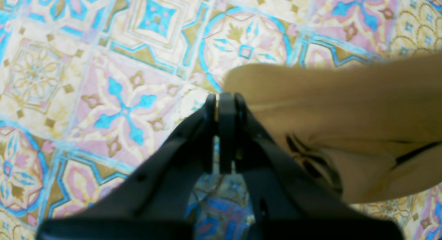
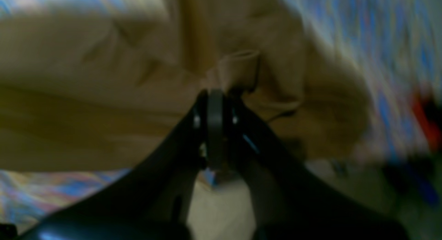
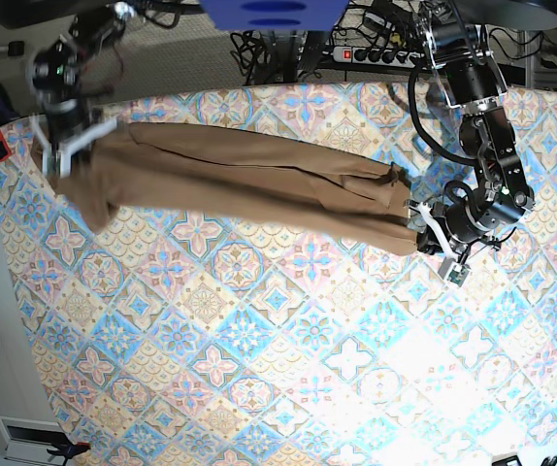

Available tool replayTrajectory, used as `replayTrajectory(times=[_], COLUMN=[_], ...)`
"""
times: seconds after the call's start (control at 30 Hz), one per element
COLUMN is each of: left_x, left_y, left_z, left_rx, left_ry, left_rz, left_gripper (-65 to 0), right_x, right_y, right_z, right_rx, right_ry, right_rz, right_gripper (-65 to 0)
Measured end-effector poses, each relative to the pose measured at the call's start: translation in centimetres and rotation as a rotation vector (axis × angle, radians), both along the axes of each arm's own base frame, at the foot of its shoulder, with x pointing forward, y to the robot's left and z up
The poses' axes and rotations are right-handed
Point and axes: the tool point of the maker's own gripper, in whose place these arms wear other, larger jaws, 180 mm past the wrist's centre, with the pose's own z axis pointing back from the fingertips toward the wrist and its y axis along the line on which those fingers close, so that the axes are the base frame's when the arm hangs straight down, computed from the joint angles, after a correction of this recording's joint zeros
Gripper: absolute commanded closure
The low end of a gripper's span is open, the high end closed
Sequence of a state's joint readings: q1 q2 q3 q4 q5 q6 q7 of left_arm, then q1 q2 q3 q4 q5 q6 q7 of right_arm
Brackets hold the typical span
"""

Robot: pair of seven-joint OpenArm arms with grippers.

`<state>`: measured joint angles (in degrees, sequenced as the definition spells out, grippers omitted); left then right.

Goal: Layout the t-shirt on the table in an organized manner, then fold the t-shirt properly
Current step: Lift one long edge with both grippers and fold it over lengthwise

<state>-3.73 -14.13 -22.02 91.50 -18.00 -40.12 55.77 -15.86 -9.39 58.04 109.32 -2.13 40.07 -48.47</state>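
Shirt strung out as a long bunched band across upper part of base view, from upper left corner to right of centre. Not flat: rolled/creased lengthwise, sagging slightly mid-span, prob. part resting on the bench.

Left gripper, at right of centre in base view: fingers pressed together. In its wrist view the shirt end lies just beside the tips, to the right. Can't tell if any fabric is actually pinched between them; base view suggests the end is held there, but it's small.

Right gripper, upper left in base view: fingers together too, with a small loop of fabric sticking up right at the tips. Looks clamped on shirt, though that view is badly blurred.

Risks from here:
- Thin pinch on either end. More tension along the band could pull cloth out of the fingers and that end drops in a heap.
- Both grips seem to be on bunched folds, not clean corners/hems. Lowering like this lays a twisted rope, not a spread shirt; sleeves and hem stay buried.
- Left end of shirt in base view hangs near the bench edge, upper left. Slack there could slide off the side.
- Patterned cloth on bench may drag or ruck if shirt is pulled across it under load.
- Blur in right wrist view hints at fast motion; a jerk makes slip more likely.
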Motion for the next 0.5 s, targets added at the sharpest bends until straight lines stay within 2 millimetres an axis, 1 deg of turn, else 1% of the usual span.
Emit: replayTrajectory(times=[0.07,0.13,0.2,0.3,0.5], left_x=[0.0,0.0,0.0,-0.2,-1.1], left_y=[-0.1,-0.1,0.0,0.0,0.0], left_z=[0.0,-0.1,0.0,-0.2,-0.9], left_rx=[-0.004,-0.003,0.000,-0.001,-0.001], left_ry=[0.000,0.001,0.001,0.006,0.028], left_rz=[0.000,0.000,0.000,0.000,0.000], left_gripper=[0.0,0.0,0.0,0.0,0.0], right_x=[1.3,2.2,1.9,1.0,1.4], right_y=[-0.4,0.0,0.5,0.1,0.2], right_z=[1.2,2.0,1.6,1.0,1.3], right_rx=[-0.015,-0.008,0.003,-0.007,-0.004], right_ry=[-0.062,-0.107,-0.090,-0.053,-0.069], right_rz=[0.007,0.019,0.027,0.016,0.015], right_gripper=[0.0,0.0,0.0,0.0,0.0])
